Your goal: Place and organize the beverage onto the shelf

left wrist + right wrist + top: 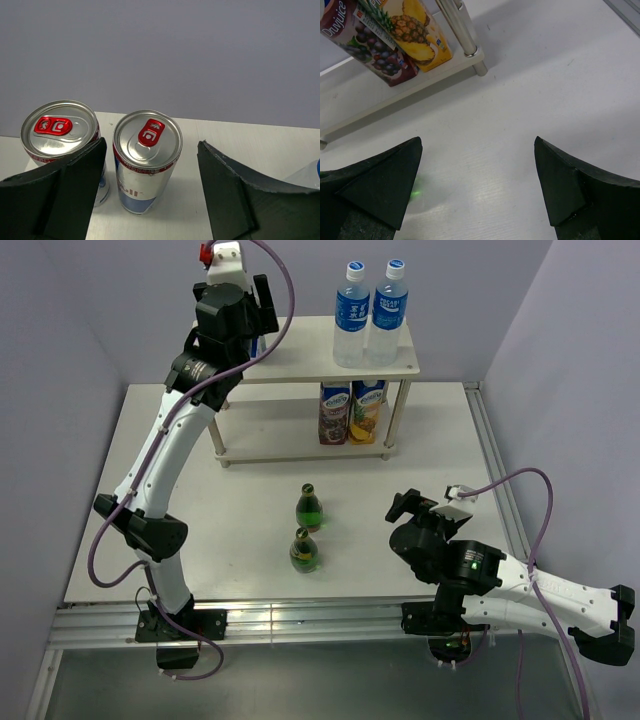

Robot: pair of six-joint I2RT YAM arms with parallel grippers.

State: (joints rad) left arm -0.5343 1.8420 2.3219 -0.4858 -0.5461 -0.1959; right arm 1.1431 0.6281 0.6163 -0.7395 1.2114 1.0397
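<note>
Beverage first: a silver can [147,160] stands upright between the fingers of the left hand [151,146], at the upper left of the overhead frame. The hand is released, with a gap on each side of the can and neither pad touching it. A second can [59,127] stands just beside it, behind the finger at the lower left of the wrist view. Both rest on the top board of the shelf [300,345].

Further along that board, toward the upper middle of the overhead frame, two blue-capped water bottles [368,315] stand side by side. Beneath them, on the lower board, two juice cartons [351,412] stand together at the same end.

The right hand [478,145] hangs low over bare table [230,540] at the lower right, spread wide and holding nothing, facing the shelf's near corner leg.

What looks left to place is two green bottles [307,530] on the table at the centre of the overhead frame, one in front of the other. Both are upright, so their long axis runs straight up. They lie to the picture-left of the right hand and well below the left hand. The right hand is plainly the nearer, so I would expect it to make the pickup.
</note>
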